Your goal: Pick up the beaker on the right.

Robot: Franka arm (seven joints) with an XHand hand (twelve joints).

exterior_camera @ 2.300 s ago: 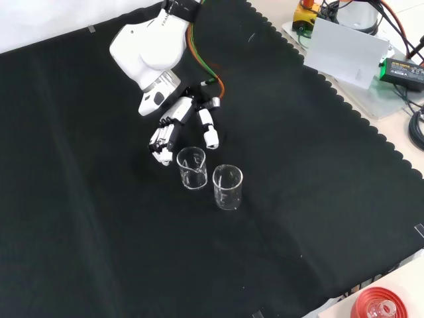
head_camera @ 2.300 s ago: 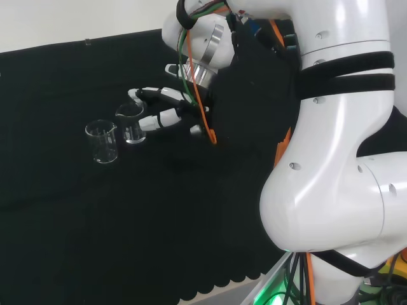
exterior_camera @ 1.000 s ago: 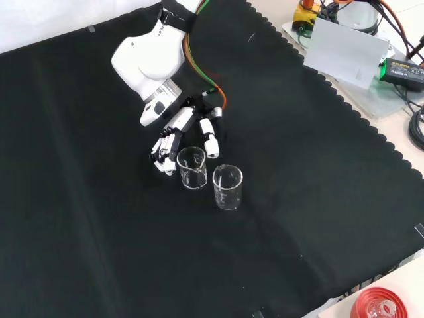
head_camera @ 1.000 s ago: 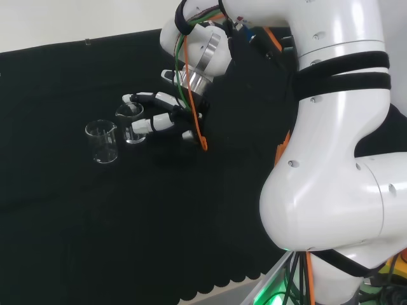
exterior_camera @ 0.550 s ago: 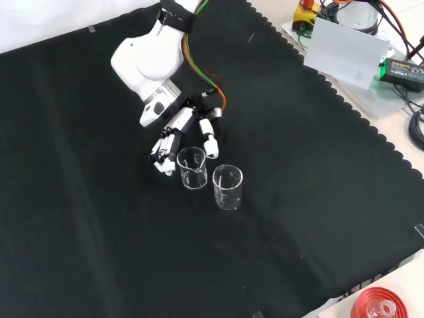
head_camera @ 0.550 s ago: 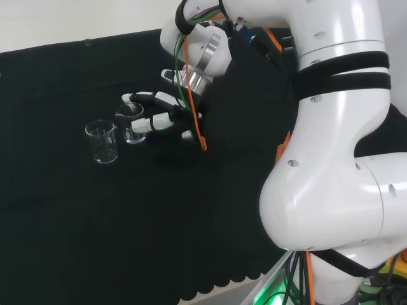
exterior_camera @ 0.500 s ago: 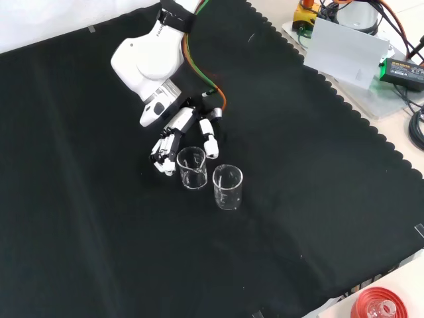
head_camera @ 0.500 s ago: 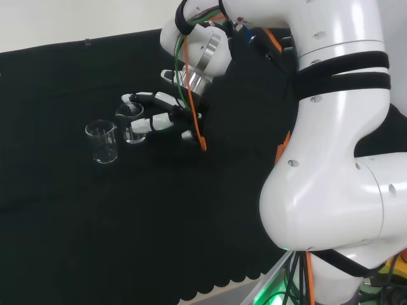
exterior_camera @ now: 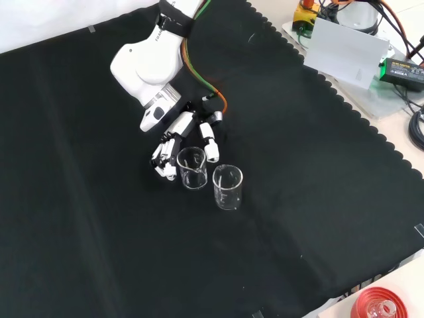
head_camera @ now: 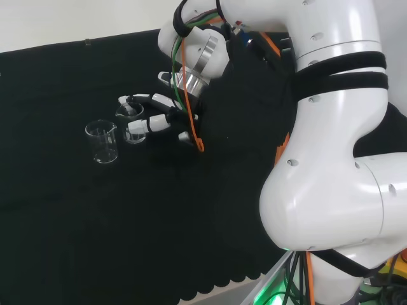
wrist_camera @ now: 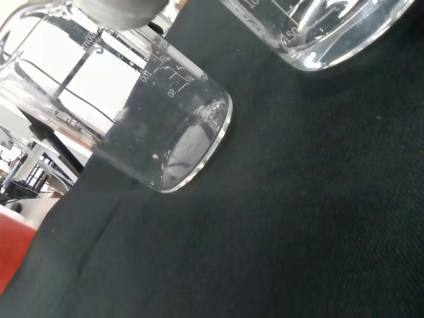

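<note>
Two groups of digits on the hand (exterior_camera: 180, 130), spread apart and fairly straight: fingers (exterior_camera: 162, 159) down one side of the right beaker (exterior_camera: 192, 167), thumb (exterior_camera: 210, 144) down the other, just above centre in the front view; open around the glass rather than clamped on it; no telling from these views whether any pad touches the wall.

Held low and slanting down toward the black cloth (exterior_camera: 99, 252), probably so as to meet the beaker at mid-height, not at its rim; seen in the head view at centre left, hand (head_camera: 166, 113) reaching leftward from the white wrist, with the right beaker (head_camera: 131, 124) bracketed between an upper digit and a lower one.

Upright on the cloth, that beaker, and apparently empty (clear glass, so hard to be sure).

Just beside it, the other beaker (exterior_camera: 227, 187), lower right of the first in the front view and further left (head_camera: 102, 142) in the head view; close to, but apart from, its neighbour; outside the span of the hand, so likely safe from the closing thumb, though with little room to spare.

Judged as the last of the approach: closing and lifting not yet done; worth closing slowly, given smooth glass and a near neighbour.
</note>
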